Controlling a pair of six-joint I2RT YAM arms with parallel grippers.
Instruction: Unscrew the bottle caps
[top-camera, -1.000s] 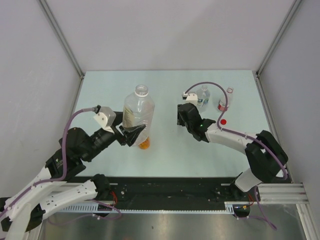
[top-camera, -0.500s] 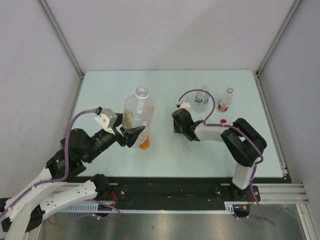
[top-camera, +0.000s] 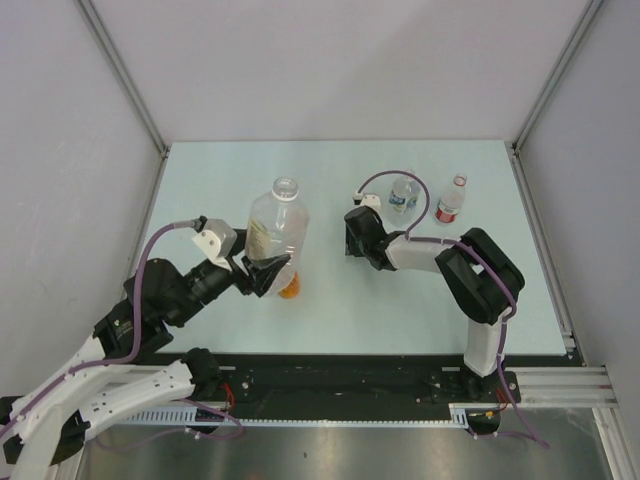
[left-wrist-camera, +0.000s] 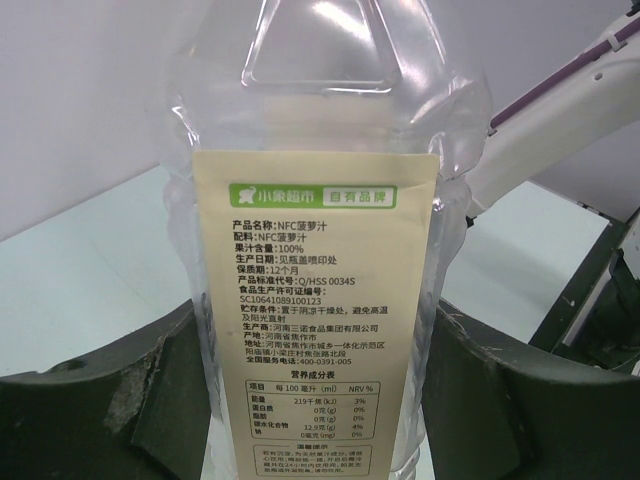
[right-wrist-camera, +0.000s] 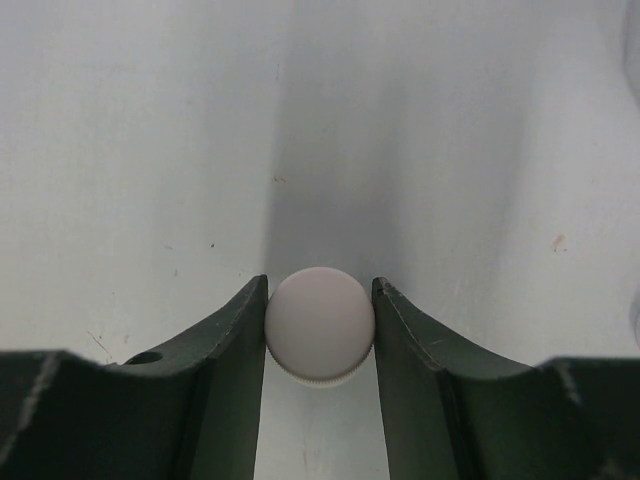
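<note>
4 bottles: large bottle (top-camera: 277, 228), blue-label bottle (top-camera: 403, 197), red-label bottle (top-camera: 450, 204), mostly hidden orange bottle. Caps in view: 1, the white cap (right-wrist-camera: 320, 322).

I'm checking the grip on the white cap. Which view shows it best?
Right wrist: the white cap sits centre frame, pinched by the right claw. In the top external view the claw hides it; left wrist misses it.

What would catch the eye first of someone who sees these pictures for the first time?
The large clear bottle stands out: uncapped, at the left of the table, clamped low by the left gripper. Next, the right gripper pinches a white cap between its fingers, near the table's middle. Behind it stand a small blue-labelled bottle and a small red-labelled bottle.
</note>
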